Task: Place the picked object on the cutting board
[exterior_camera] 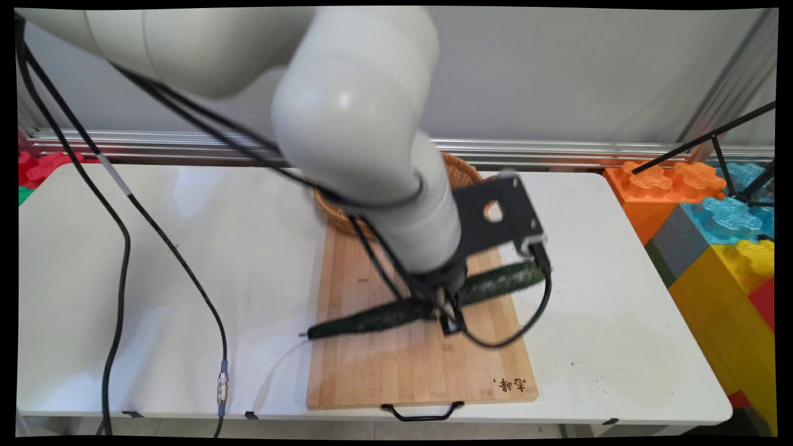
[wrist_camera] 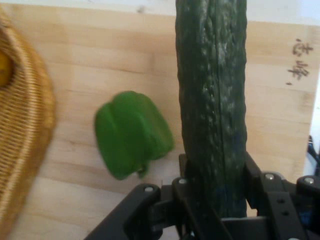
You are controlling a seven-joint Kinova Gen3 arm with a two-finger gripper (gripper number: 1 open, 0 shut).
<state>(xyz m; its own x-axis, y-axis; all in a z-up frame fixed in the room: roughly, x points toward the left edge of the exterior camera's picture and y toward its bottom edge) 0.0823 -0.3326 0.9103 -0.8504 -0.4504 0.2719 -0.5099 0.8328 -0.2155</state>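
Note:
A long dark green cucumber (exterior_camera: 372, 319) hangs slanted above the wooden cutting board (exterior_camera: 396, 365), its left tip past the board's left edge. My gripper (exterior_camera: 447, 305) is shut on the cucumber near its middle. In the hand view the cucumber (wrist_camera: 212, 100) runs up from between the black fingers (wrist_camera: 252, 172) of the gripper (wrist_camera: 215, 192), over the board (wrist_camera: 75, 60). A green bell pepper (wrist_camera: 131, 140) lies on the board to the cucumber's left; in the main view the arm hides it. The cucumber is lifted clear of the board.
A wicker basket (exterior_camera: 461, 170) stands at the board's far end, seen also as the basket (wrist_camera: 25, 125) with something yellow (wrist_camera: 4, 70) inside. Coloured foam blocks (exterior_camera: 712, 229) and a black tripod leg (exterior_camera: 712, 139) stand at the right. Black cables (exterior_camera: 124, 248) hang over the table's left.

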